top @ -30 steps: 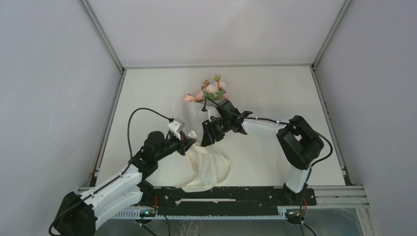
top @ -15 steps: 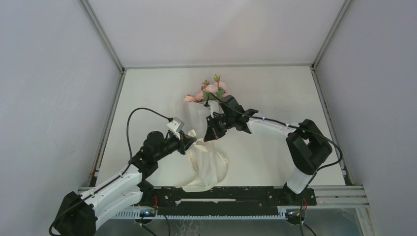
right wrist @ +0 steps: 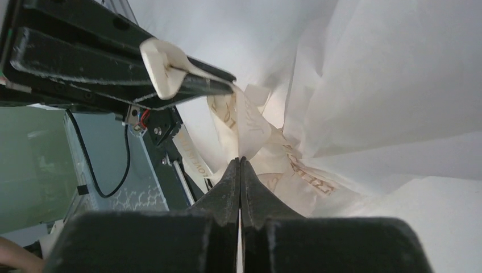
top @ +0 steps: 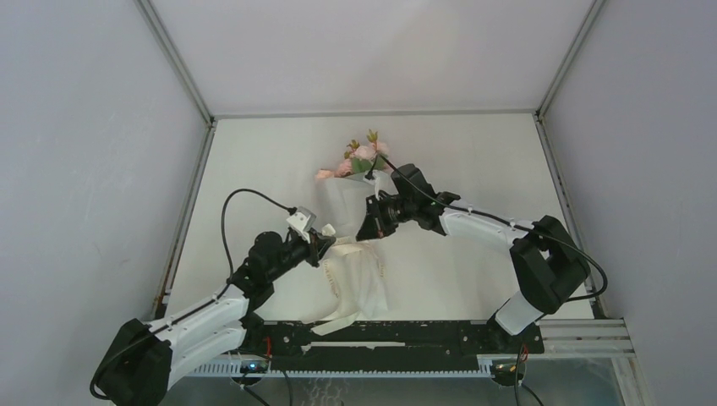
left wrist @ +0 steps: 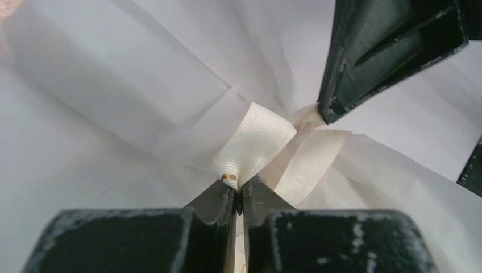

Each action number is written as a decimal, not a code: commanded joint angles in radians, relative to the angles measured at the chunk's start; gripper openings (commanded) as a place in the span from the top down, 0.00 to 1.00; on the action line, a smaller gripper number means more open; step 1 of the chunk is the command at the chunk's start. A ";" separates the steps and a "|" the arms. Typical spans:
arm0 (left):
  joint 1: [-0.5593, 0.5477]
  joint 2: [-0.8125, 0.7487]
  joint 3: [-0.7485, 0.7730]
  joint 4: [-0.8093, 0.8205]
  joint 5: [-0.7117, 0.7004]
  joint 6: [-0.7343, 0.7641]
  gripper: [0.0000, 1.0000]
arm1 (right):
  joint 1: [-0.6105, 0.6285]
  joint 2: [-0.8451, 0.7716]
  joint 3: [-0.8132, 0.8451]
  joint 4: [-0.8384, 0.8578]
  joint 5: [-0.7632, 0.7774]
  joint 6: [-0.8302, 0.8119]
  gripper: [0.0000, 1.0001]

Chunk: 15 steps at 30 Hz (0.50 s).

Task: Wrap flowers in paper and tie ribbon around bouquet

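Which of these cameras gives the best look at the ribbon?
The left wrist view: the ribbon fills the middle, weave sharp, pinched in the left gripper. The right wrist view shows its lettered loops. From the top it barely stands out from the paper.

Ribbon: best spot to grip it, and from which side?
Take the ribbon on the short flat band rising from where the paper is gathered, pinching across its broad faces. It is flat there, while the rest lies in loose curls. Come from the left arm's side, as the left gripper does, since the right gripper crowds the opposite side.
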 commanded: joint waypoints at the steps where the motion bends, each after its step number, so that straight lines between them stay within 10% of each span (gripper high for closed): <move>1: 0.005 0.017 -0.036 0.108 -0.080 -0.033 0.86 | -0.005 -0.038 -0.050 0.127 -0.060 0.077 1.00; 7: 0.008 0.001 -0.031 0.043 -0.210 -0.135 0.38 | -0.005 -0.022 -0.084 0.205 -0.065 0.119 1.00; 15: 0.066 -0.127 0.128 -0.329 -0.323 -0.203 0.22 | -0.005 0.009 -0.084 0.214 -0.068 0.117 1.00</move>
